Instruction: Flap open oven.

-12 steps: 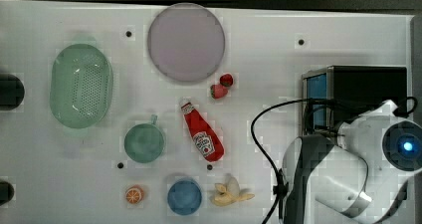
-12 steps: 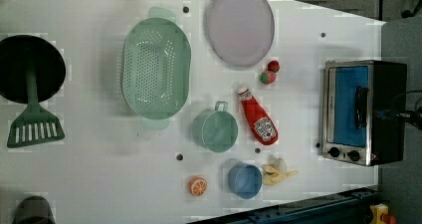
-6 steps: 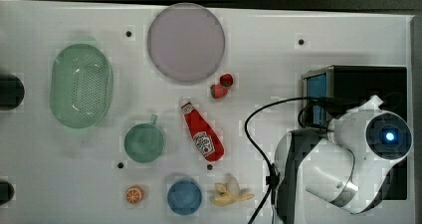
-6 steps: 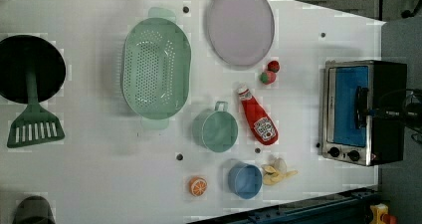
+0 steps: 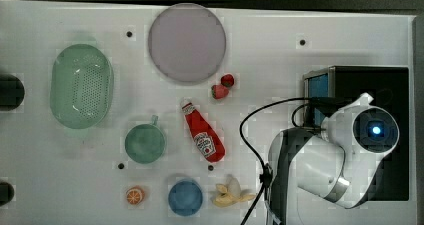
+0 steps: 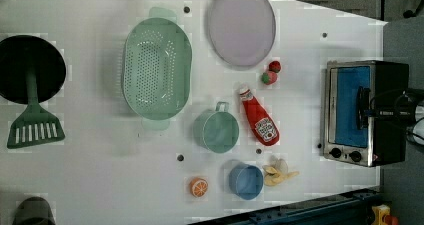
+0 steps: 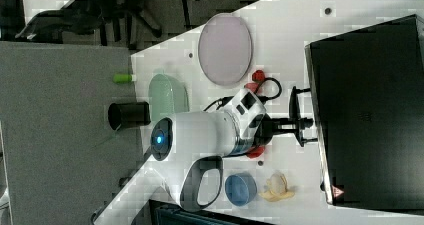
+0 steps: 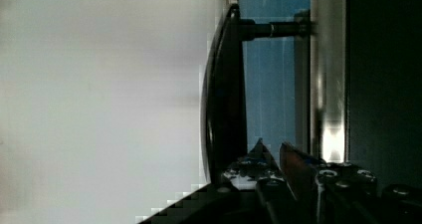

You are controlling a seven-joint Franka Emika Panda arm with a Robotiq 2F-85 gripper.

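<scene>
The fingers (image 8: 260, 157) stand only a sliver apart, with the oven's handle most likely between them. One looks tucked into the gap behind the handle (image 8: 224, 84), between it and the blue glass (image 8: 271, 74), though whether they touch the bar I cannot tell. The gripper (image 7: 305, 123) points almost straight down at the front of the oven (image 6: 385, 85), which sits at the left view's right end of the white table (image 6: 100, 160) with its door shut.

I'd say the step in hand is getting purchase on the handle. The next move calls for pulling the bar away from the oven and downward in an arc, following the hinge, so the grip doesn't slip off.

Farther out, the green colander (image 6: 156, 67), the green cup (image 6: 216, 131) and the blue bowl (image 6: 246, 181) all look empty, and the round plate (image 6: 241, 25) is bare.
</scene>
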